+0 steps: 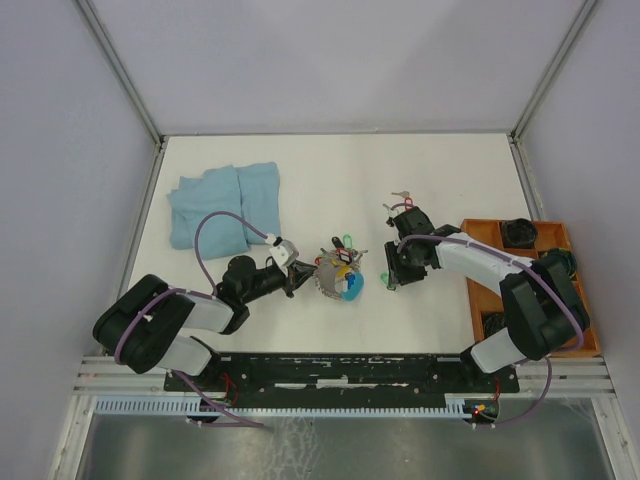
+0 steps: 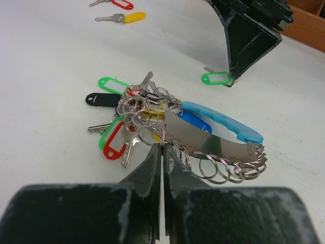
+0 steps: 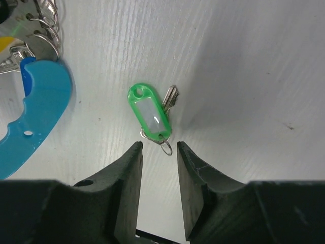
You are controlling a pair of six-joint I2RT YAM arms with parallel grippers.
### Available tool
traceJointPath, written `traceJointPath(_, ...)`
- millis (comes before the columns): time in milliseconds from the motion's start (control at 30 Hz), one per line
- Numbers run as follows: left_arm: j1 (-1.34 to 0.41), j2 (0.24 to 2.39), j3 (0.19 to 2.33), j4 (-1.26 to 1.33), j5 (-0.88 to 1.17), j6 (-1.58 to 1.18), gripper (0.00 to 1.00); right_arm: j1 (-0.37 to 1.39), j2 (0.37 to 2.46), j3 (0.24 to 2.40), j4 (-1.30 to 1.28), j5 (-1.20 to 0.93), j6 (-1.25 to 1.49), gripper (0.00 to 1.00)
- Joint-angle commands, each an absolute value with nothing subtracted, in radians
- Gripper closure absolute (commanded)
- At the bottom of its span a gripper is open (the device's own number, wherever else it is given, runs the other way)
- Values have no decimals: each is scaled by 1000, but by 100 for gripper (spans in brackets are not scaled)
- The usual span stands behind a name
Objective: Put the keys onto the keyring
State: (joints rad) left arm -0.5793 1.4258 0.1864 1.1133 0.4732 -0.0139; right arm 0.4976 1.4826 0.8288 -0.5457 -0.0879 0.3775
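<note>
The keyring (image 2: 203, 138), a metal plate edged with split rings and a blue handle (image 3: 35, 107), lies mid-table (image 1: 340, 276). Several tagged keys (image 2: 119, 137) are bunched at its back end. My left gripper (image 2: 162, 147) is shut on one thin ring at the plate's near edge. A loose key with a green tag (image 3: 151, 113) lies flat on the table just right of the keyring (image 2: 217, 78). My right gripper (image 3: 159, 145) hangs open over it, the key's small ring between the fingertips, nothing held. Two more keys, yellow-tagged (image 2: 133, 17) and red-tagged (image 2: 123, 4), lie farther back.
A folded blue cloth (image 1: 225, 205) lies at the back left. An orange tray (image 1: 490, 225) holding dark parts stands along the right edge, close to the right arm. White walls enclose the table.
</note>
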Motion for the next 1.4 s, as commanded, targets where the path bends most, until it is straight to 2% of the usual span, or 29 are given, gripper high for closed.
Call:
traceJointPath(0,-575,1411,210,1146,488,-32,97,471,1530,873,-521,-168,343,60)
traceJointPath(300,-576,1415,214,1141,495,-34,97,460,1515,858,-525,-170,334,79)
traceJointPath(400,-575,1414,215,1139,497,-34,97,460,1504,860,-536,-170,330,88)
traceJointPath(467,-575,1413,214,1137,497,-34,97,460,1500,859,-538,-170,329,98)
traceJointPath(500,-575,1413,215,1138,498,-34,97,460,1497,859,-540,-168,326,99)
traceJointPath(733,-575,1416,217,1137,501,-35,97,462,1396,806,-425,-159,310,99)
traceJointPath(1133,-575,1423,219,1142,502,-41,97,564,1139,472,190,67,287,99)
traceJointPath(1367,-576,1425,221,1144,503,-43,97,630,1204,404,296,133,293,99)
